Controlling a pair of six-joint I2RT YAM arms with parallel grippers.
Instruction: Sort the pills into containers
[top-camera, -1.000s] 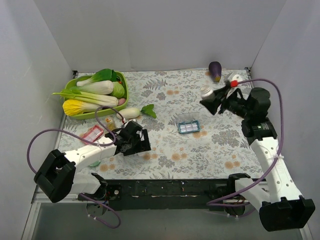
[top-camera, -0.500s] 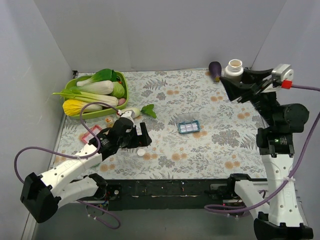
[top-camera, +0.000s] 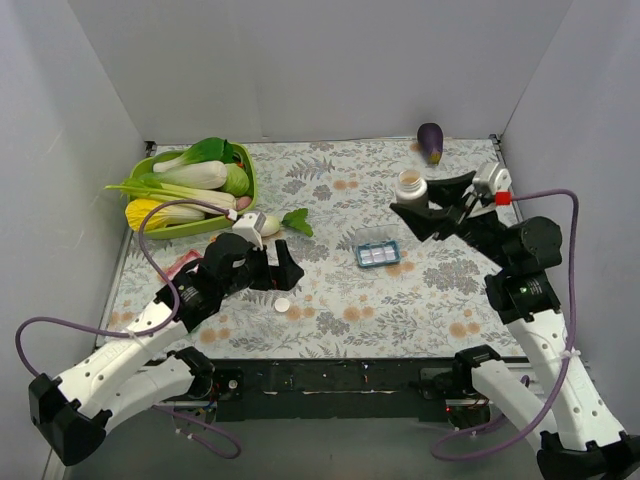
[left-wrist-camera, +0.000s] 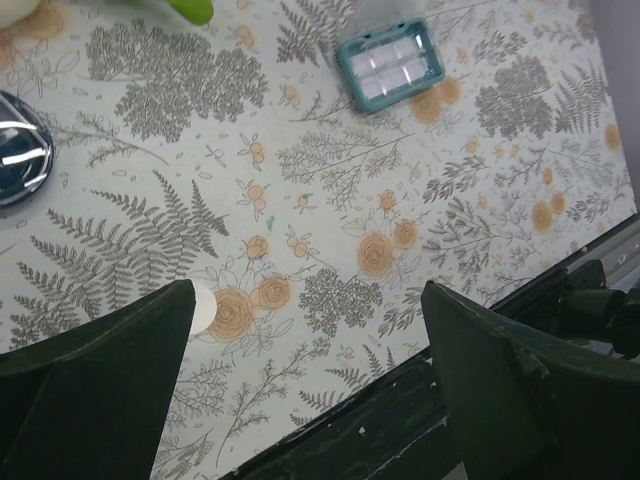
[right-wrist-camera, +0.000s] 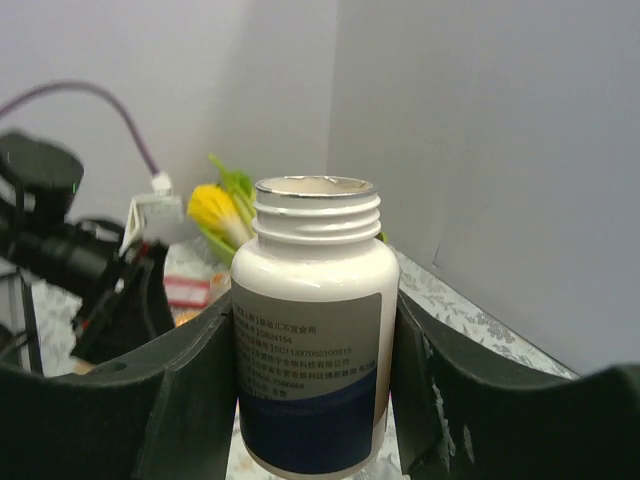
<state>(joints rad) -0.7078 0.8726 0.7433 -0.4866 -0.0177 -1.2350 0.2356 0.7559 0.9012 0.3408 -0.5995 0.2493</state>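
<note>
My right gripper is shut on an uncapped white pill bottle and holds it upright above the table's back right; in the right wrist view the bottle fills the space between the fingers. My left gripper is open and empty above the table's front left, with a white bottle cap lying just below it. The cap shows beside the left finger. A blue-rimmed tray lies at the centre and shows in the left wrist view. A red-rimmed tray is partly hidden by my left arm. No pills show.
A green basket of leafy vegetables stands at the back left, with a white radish beside it. A purple eggplant lies at the back right. A blue-grey round dish shows at the left wrist view's edge. The table's black front edge is near.
My left gripper rose away from the white cap. My right gripper swung the bottle up to the back, then brought it back down and leftward.
</note>
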